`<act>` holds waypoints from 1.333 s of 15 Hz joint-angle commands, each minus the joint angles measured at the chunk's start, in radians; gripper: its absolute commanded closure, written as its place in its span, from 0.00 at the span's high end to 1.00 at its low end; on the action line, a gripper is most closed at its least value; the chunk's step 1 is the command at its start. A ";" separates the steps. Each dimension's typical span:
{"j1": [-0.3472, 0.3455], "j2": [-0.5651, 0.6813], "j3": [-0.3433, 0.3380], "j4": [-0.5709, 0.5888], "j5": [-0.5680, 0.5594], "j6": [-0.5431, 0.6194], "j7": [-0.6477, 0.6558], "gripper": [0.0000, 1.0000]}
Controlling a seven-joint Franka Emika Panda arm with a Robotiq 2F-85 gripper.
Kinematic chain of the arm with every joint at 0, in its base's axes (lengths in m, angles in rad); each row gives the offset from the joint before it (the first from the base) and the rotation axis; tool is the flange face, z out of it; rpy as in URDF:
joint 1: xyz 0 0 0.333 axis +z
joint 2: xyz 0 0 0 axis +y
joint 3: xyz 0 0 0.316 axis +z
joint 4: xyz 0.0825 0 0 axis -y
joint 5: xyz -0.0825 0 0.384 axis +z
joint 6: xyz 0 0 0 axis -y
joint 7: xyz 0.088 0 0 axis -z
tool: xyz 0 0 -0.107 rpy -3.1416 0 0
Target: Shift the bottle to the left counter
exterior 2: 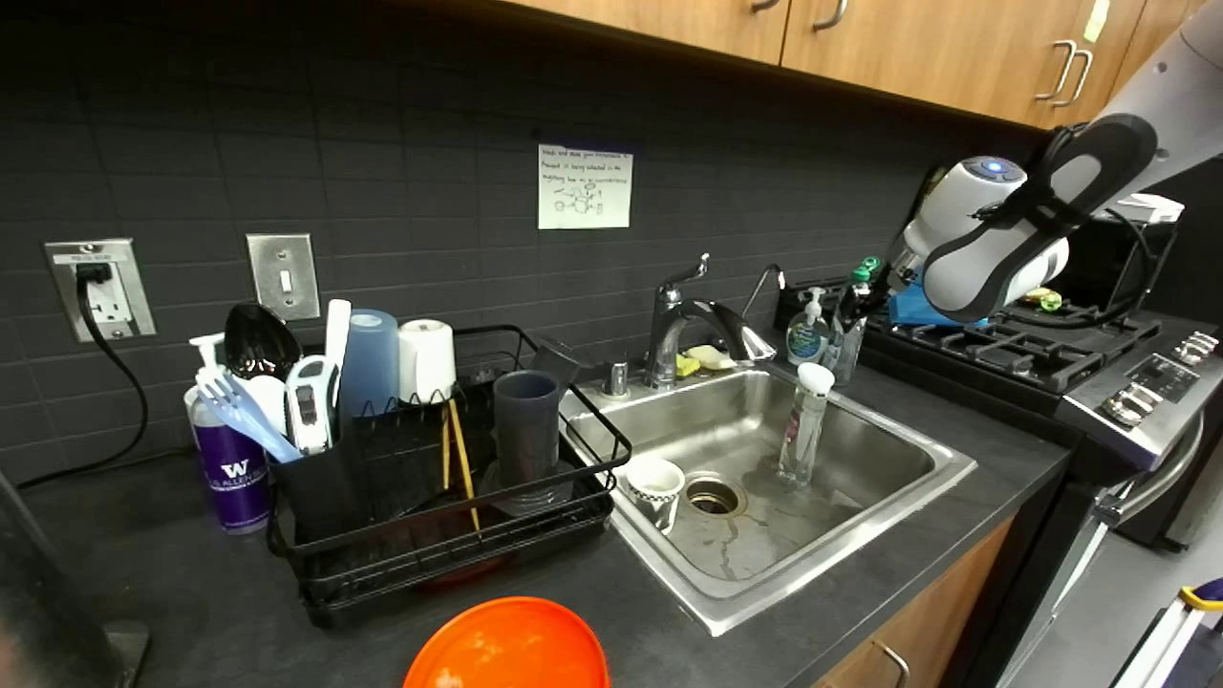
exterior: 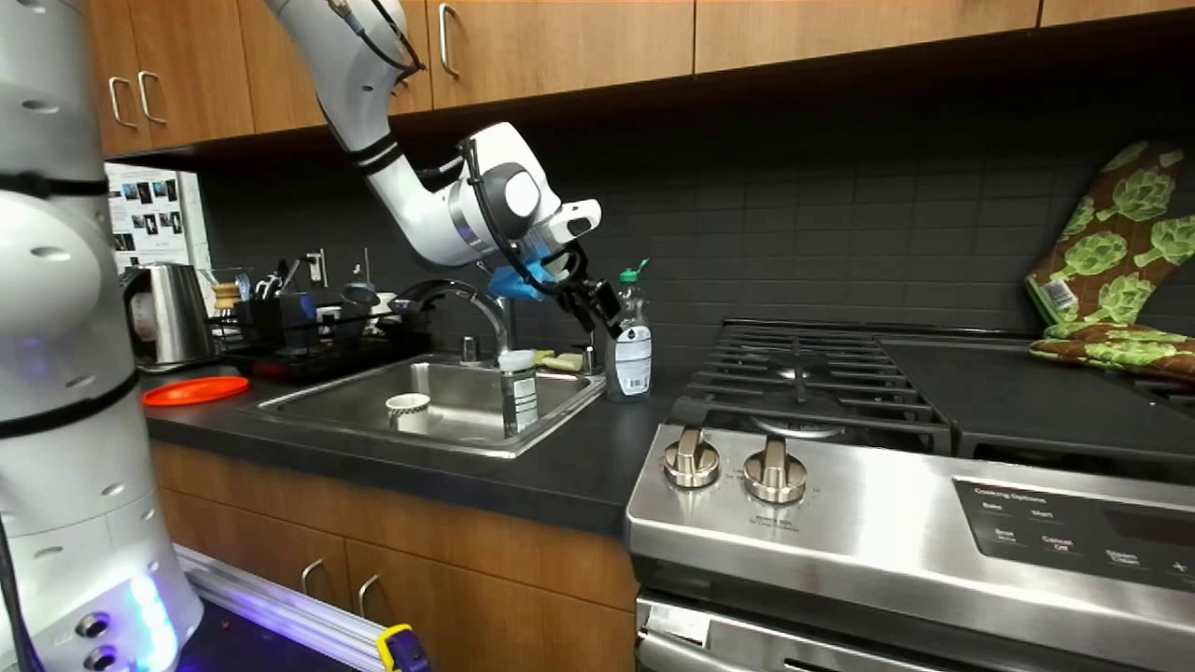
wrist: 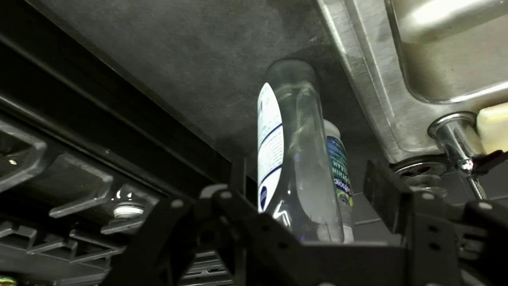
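The bottle [exterior: 631, 362] stands on the worktop [exterior: 588, 457] just beside the sink [exterior 2: 860, 521], between the spread fingers of the hand [wrist: 307, 184]. In the sink are a cup [exterior: 408, 417] and a white-capped container [exterior 2: 803, 435], their contents hard to make out. In the wrist view the hand hides the bottle's top, and the bottle partly covers a soap dispenser [wrist: 340, 171].
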 commanded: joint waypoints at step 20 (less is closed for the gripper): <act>0.051 0.030 -0.023 0.161 -0.698 -0.155 0.763 1.00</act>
